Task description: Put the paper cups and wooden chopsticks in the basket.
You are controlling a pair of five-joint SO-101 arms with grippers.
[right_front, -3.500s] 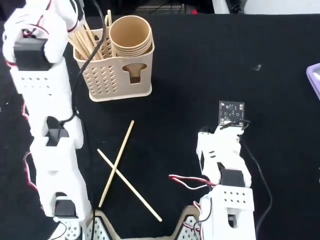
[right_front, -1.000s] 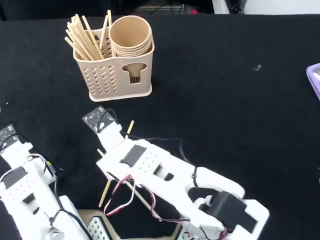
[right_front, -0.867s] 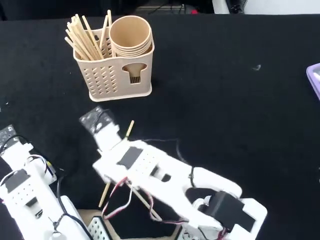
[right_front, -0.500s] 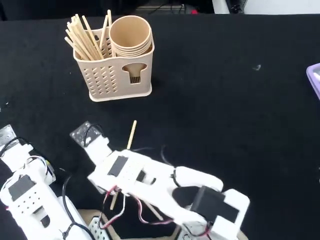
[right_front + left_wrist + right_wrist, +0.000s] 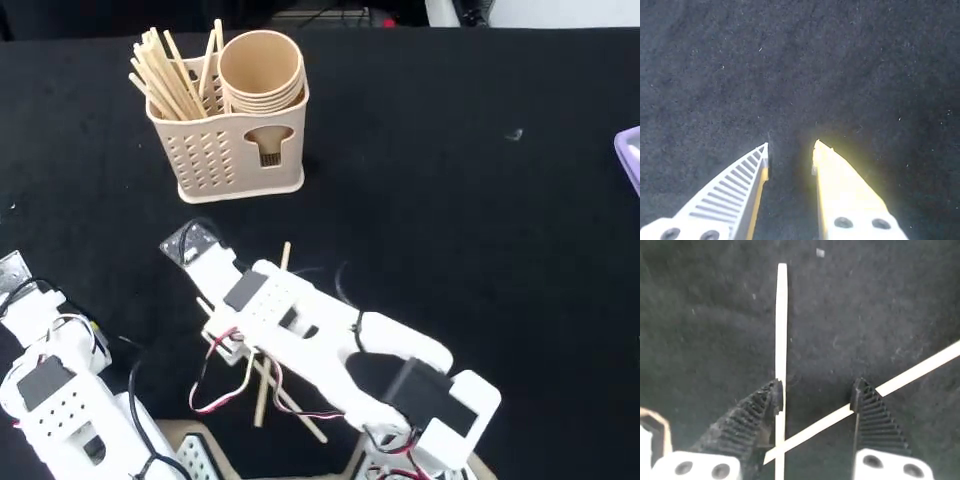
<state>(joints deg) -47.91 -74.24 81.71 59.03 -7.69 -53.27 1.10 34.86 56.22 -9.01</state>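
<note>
While astride chopsticks (image 5: 781, 315), right gripper (image 5: 816, 386) (agape)

My right claw (image 5: 815, 390) in ribbed matt plastic, under me a fuzzy matt black cloth (image 5: 880, 300), two smooth bare-wood chopsticks (image 5: 781, 315), perforated satin plastic basket (image 5: 235, 155), matt paper cups (image 5: 262, 70).

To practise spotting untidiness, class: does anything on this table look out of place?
Yes: one wooden chopstick crosses another on the table, loose outside the basket, beneath the open right claw.
</note>
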